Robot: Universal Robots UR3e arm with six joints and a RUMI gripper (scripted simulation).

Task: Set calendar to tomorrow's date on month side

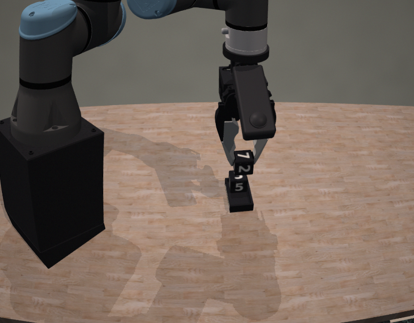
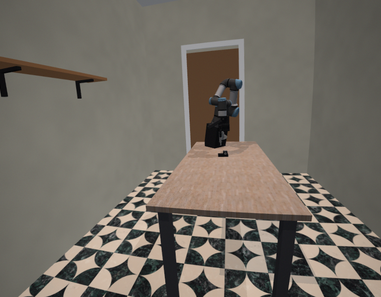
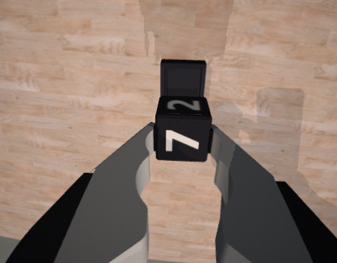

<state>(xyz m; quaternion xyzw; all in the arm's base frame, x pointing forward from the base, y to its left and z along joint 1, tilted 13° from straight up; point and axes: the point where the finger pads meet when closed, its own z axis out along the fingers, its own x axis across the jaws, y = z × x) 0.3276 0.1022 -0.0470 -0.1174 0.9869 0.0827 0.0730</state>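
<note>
My gripper [image 1: 244, 162] [image 3: 182, 126] is shut on a black cube [image 1: 243, 167] [image 3: 183, 153] and holds it above the tray [image 1: 241, 207] [image 2: 220, 155] [image 3: 183, 62]. The held cube has a 7 on top and a 2 on the side facing the top camera; both digits lie on their sides. The other cube [image 1: 239, 186] [image 2: 225, 152] sits in the far end of the tray in the top view, with an upright 5 on its near side. Its top digit is partly hidden, and the held cube hides it in the wrist view. The tray's near end is bare. No month name is readable.
The wooden table [image 1: 333, 212] [image 2: 223, 185] carries the tray and the black robot base [image 1: 67, 190] [image 2: 210, 137], which stands left of the tray in the top view. A wall shelf [image 2: 48, 70] is far to the left in the exterior view.
</note>
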